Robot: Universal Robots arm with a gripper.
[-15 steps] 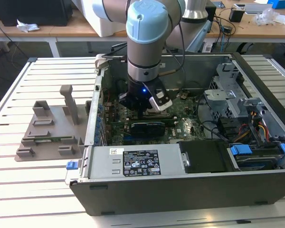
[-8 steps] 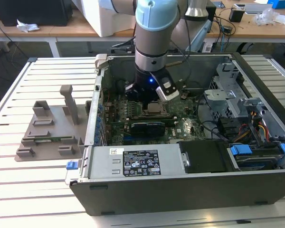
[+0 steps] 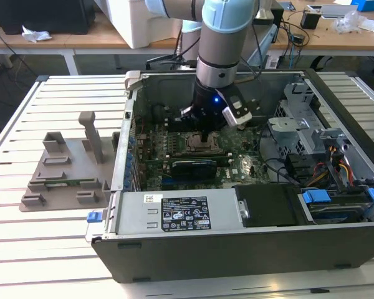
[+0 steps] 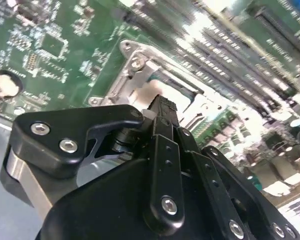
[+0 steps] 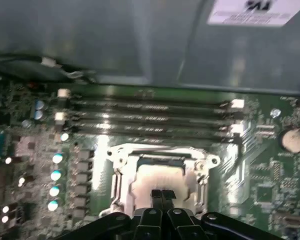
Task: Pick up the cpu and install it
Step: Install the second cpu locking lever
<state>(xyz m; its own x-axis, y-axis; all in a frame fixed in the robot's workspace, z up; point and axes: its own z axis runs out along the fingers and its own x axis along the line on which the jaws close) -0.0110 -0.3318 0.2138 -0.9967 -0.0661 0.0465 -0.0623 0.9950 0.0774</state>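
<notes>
Fingertips of the gripper (image 5: 162,194) pressed together, no gap between them, poised low over the socket frame (image 5: 121,152) at the centre of the exterior view, inside the open computer case (image 3: 237,249). Appears to be the cpu (image 5: 157,179) lying as a pale shiny square within that frame, just beyond the fingertips.

Risks, as a judgement: pressing down off-centre could tilt the chip and bend socket contacts; a sideways drift could catch the frame or scrape the motherboard (image 3: 237,165).

Hard to tell whether fingertips touch the chip, or whether it sits flat. Blocked by the arm in the exterior view. Socket lever not made out.
</notes>
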